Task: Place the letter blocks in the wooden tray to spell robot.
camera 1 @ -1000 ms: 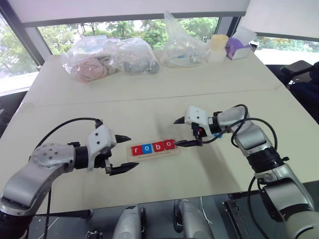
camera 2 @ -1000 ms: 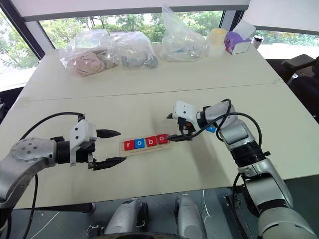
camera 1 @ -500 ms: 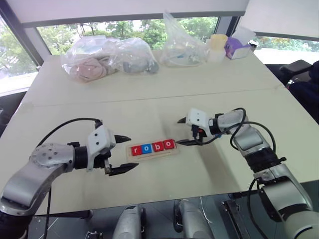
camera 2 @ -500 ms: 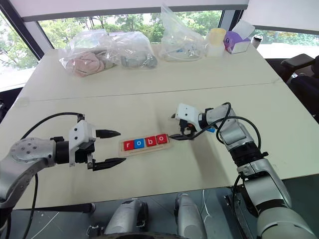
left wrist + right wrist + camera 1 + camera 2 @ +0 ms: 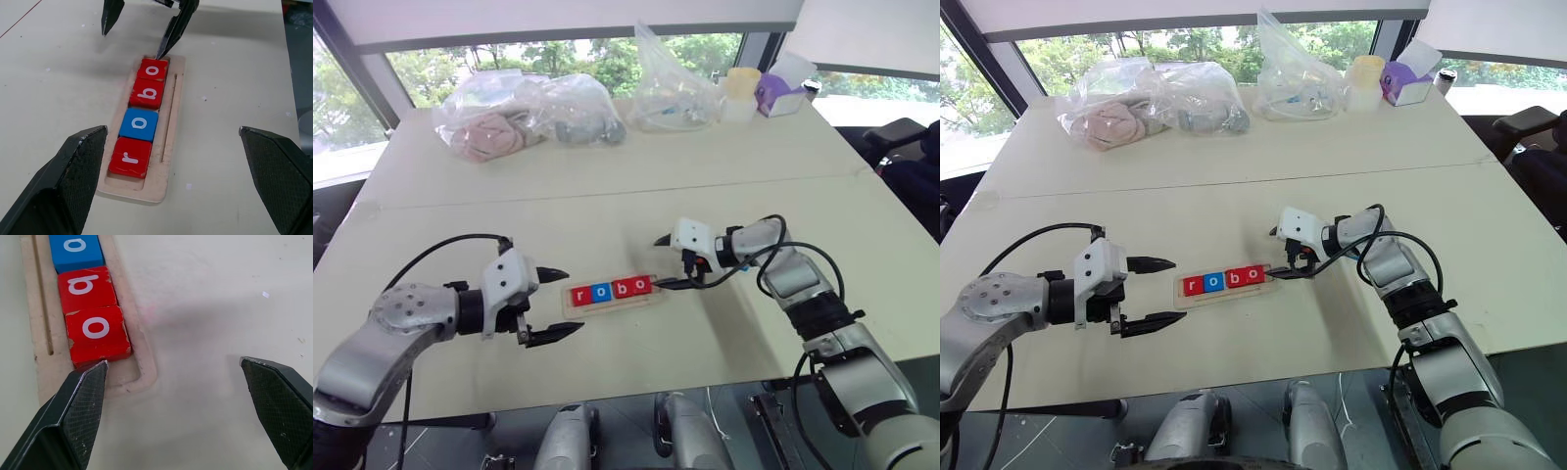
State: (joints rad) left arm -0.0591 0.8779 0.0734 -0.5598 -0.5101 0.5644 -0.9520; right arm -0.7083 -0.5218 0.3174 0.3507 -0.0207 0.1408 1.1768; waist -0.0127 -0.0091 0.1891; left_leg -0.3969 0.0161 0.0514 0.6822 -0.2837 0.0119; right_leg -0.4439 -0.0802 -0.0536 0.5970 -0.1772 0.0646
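The wooden tray (image 5: 651, 297) lies on the table in front of me. Several letter blocks sit in its slot and read r (image 5: 579, 294), o (image 5: 600, 291), b (image 5: 621, 288), o (image 5: 641, 285); the first o is blue and the rest are red. The slot's right end (image 5: 120, 374) is bare. My right gripper (image 5: 658, 262) is open at that end, and its lower fingertip (image 5: 160, 55) rests right beside the red o (image 5: 98, 333). Just left of the tray, my left gripper (image 5: 573, 302) hangs open and holds nothing.
Clear plastic bags (image 5: 524, 113) with soft items lie along the table's far side, next to a cream cup (image 5: 742, 88) and a purple box (image 5: 778, 95). The table's front edge (image 5: 636, 377) runs close below the tray.
The right forearm has sunk slightly while its gripper stays at the tray's right end. The left arm and tray are as before, but the red o has moved slightly left along the slot.
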